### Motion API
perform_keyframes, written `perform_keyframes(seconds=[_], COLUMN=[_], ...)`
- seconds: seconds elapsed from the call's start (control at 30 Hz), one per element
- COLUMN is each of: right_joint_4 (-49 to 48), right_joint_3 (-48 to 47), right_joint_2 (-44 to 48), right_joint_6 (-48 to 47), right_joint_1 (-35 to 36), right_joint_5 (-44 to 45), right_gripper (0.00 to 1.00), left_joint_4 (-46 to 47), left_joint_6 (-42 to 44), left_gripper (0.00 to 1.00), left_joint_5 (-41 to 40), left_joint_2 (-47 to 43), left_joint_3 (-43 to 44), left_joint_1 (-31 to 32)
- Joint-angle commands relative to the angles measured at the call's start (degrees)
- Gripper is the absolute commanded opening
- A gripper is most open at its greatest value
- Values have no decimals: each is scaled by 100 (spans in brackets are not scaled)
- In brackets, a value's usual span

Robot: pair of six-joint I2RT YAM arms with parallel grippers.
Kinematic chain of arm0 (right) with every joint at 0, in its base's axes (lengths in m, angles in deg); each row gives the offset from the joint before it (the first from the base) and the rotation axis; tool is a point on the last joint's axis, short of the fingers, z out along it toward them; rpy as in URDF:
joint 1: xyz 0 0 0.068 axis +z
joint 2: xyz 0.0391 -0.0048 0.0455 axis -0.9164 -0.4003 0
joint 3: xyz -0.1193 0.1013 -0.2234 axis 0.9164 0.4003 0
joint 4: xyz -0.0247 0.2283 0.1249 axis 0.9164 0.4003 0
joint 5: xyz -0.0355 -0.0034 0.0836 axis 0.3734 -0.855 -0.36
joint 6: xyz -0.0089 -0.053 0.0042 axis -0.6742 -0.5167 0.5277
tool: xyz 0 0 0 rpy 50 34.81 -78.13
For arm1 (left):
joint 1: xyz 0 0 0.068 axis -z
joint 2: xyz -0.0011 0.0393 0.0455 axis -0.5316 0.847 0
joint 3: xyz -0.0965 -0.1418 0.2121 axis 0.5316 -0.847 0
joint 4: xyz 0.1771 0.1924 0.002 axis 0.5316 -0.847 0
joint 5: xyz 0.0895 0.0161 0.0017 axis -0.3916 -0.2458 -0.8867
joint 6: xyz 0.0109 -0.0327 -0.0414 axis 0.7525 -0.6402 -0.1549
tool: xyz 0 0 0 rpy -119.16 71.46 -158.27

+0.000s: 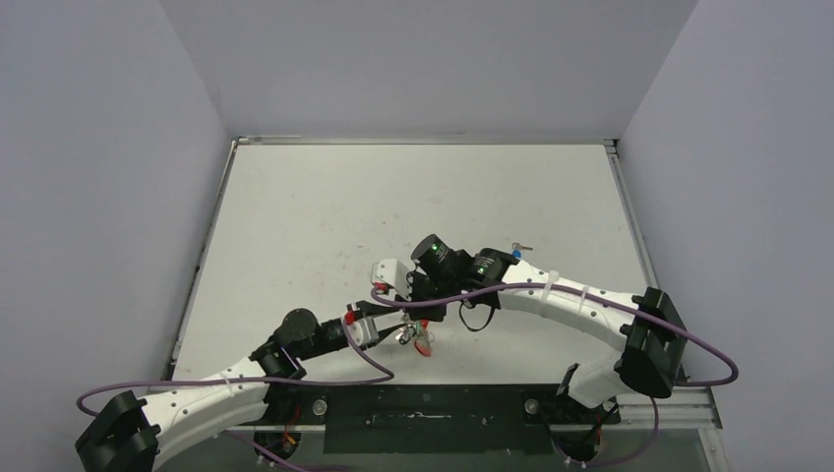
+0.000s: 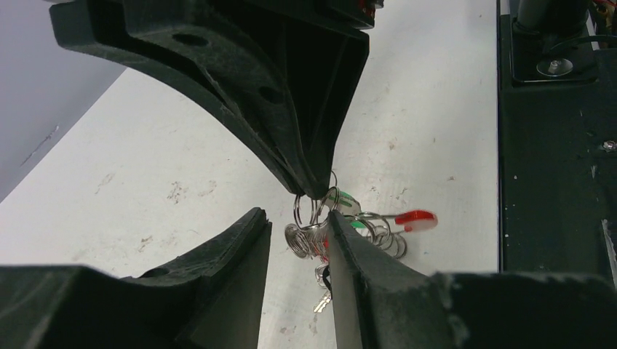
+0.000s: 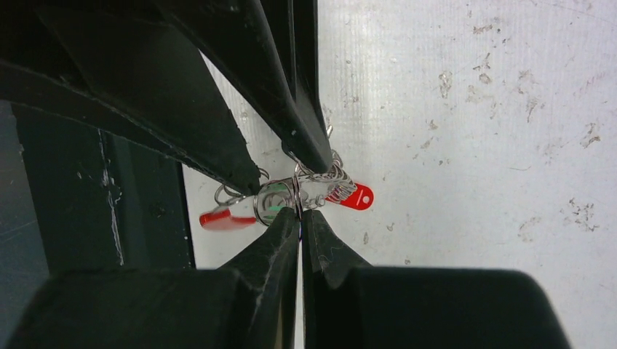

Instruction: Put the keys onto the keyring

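The keyring [image 2: 311, 234], a silvery coiled-wire loop, hangs well above the table between the two grippers. My right gripper [image 3: 299, 212] is shut on one of its wire turns. A green-headed key [image 2: 343, 198] sits on the coil, and a silver key blade [image 2: 322, 301] dangles below it. My left gripper [image 2: 296, 218] is open, its jaws on either side of the coil; the coil touches only the right-hand finger [image 2: 349, 251]. A blue-headed key [image 1: 518, 246] lies on the table beyond the right arm. In the top view the keyring [image 1: 423, 339] shows below both grippers.
Two red tags [image 3: 356, 196] [image 3: 222, 217] hang from the coil. The black base plate [image 2: 553, 160] runs along the table's near edge, close to the keyring. Purple cables [image 1: 551, 290] loop along both arms. Walls enclose the white table [image 1: 393, 197] on three sides.
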Motion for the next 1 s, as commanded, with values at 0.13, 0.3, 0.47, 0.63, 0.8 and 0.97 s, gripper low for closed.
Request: perform_keyframes(seconds=[0.13, 0.3, 0.47, 0.63, 0.8, 0.97], right_joint_4=[84, 118, 115, -79, -242, -376], right_joint_3=[-339, -358, -305, -61, 151, 268], right_joint_2=[-168, -165, -98, 7, 73, 101], right_joint_6=[116, 82, -28, -217, -297, -264], right_joint_1=[187, 203, 208, 217, 226, 231], right_joint_5=[140, 181, 203, 97, 26, -51], right_gripper=[0, 0, 0, 0, 0, 0], left_joint_4=[40, 92, -9, -274, -577, -630], left_joint_6=[76, 88, 114, 134, 144, 122], left_gripper=[27, 24, 23, 24, 25, 25], left_joint_5=[279, 226, 116, 3, -103, -54], left_joint_2=[331, 440, 243, -89, -426, -464], left_joint_3=[408, 432, 408, 361, 336, 298], left_joint_1=[-7, -7, -7, -7, -7, -3])
